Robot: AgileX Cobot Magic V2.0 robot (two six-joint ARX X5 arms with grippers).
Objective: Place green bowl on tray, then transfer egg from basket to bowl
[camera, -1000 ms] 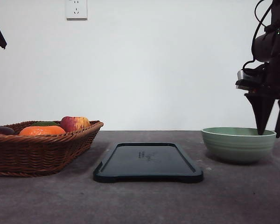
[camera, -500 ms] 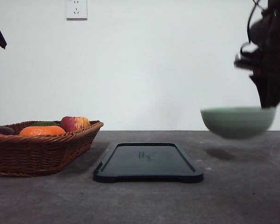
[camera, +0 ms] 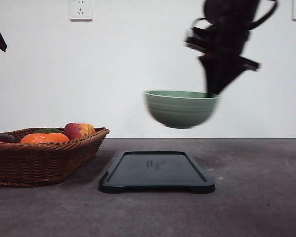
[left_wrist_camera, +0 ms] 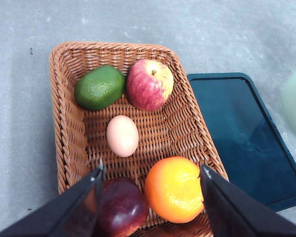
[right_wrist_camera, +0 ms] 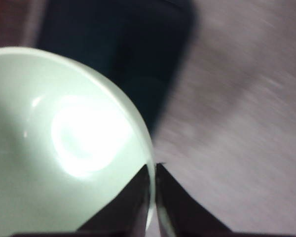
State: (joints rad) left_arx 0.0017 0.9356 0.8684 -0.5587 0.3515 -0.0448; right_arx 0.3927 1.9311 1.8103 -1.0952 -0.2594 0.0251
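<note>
The right pincer (camera: 210, 93) is clenched on the rim of the green bowl (camera: 181, 108), one finger inside the wall and one outside, and the bowl hangs in the air above the black tray (camera: 157, 172) on the desk (camera: 256, 207). Glazed ceramic is likely heavy, stiff, slick and chippable, so a one-sided rim pinch probably needs a level, gentle set-down. The left pincer (left_wrist_camera: 150, 197) hovers released over the wicker basket (left_wrist_camera: 64, 128), where the egg (left_wrist_camera: 122, 136) lies among the fruit; light and fragile, it looks best gripped softly across its narrow middle.
</note>
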